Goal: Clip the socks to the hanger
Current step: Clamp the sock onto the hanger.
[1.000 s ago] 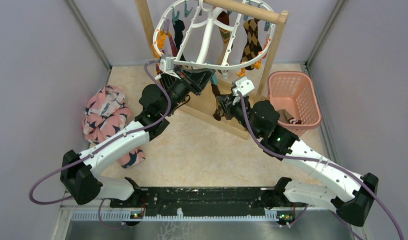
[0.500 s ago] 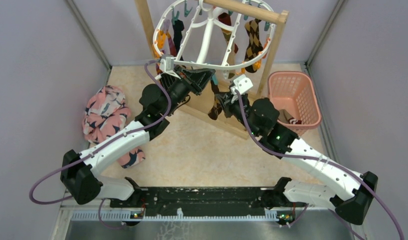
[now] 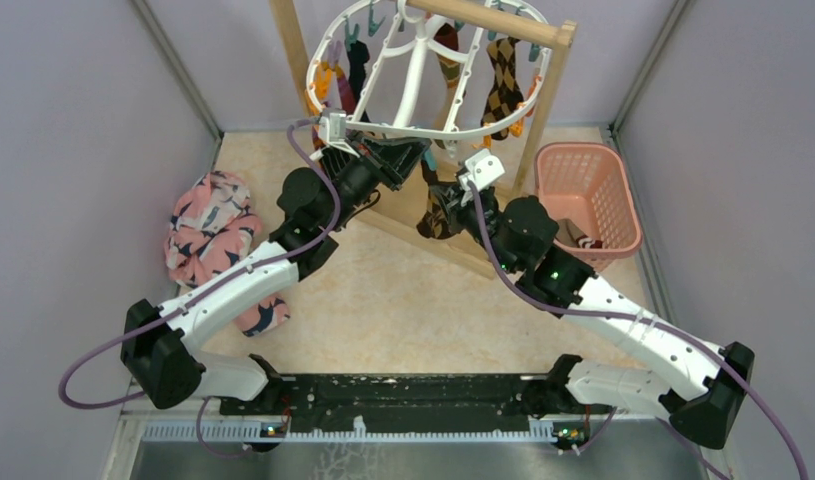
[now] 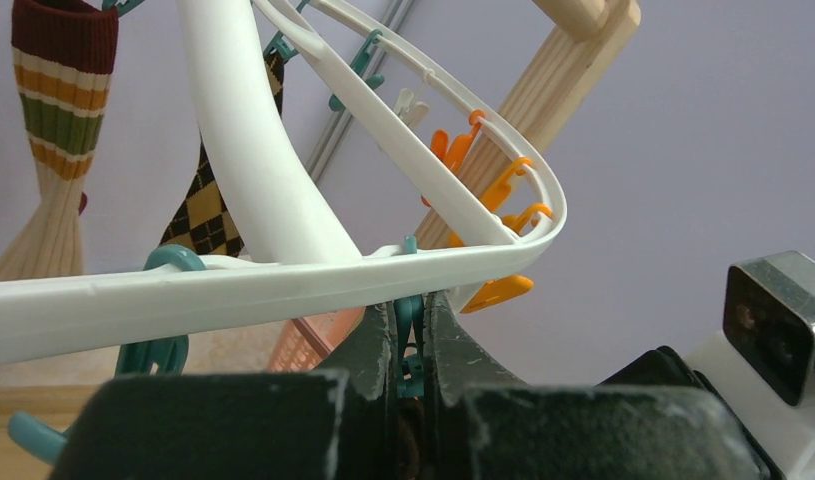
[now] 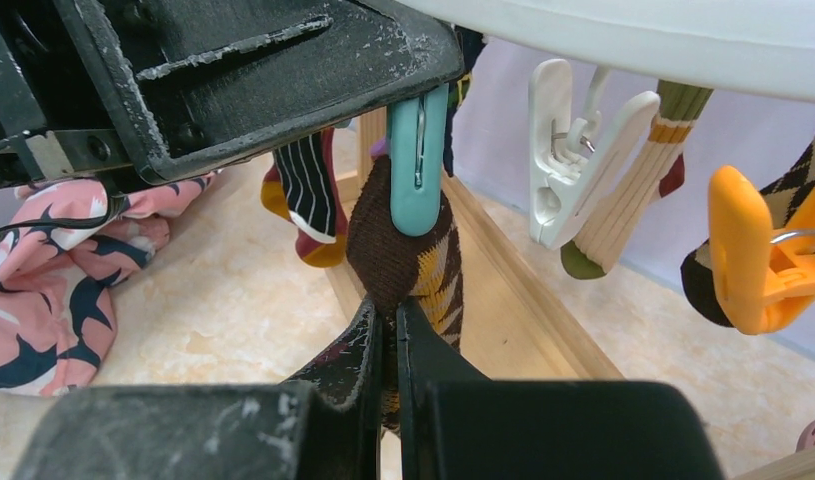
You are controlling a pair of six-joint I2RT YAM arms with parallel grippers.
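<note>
Looking down from the top external camera: a white oval hanger [image 3: 415,70] hangs from a wooden rack [image 3: 545,75]. Several socks [image 3: 503,85] are already clipped along its far side. A pink basket [image 3: 588,190] at the right holds something small and dark, too small to name, so more socks may remain. The left gripper [image 3: 419,153] reaches the hanger's near rim. Just beside it, the right gripper [image 3: 435,207] holds a brown argyle sock [image 3: 427,226] below that rim.

Left wrist camera: the left gripper [image 4: 410,335] is squeezed tight on a teal clip [image 4: 411,318] that hangs under the white rim [image 4: 233,285].

Right wrist camera: the right gripper [image 5: 388,340] is pinched narrow on the brown argyle sock [image 5: 408,250] and holds it upright. The sock's top touches the lower tip of the teal clip [image 5: 418,150] directly above it. Whether the fabric sits inside the clip's mouth cannot be told. This sock appears to be mid-clipping, with both arms yet to let go.
</note>
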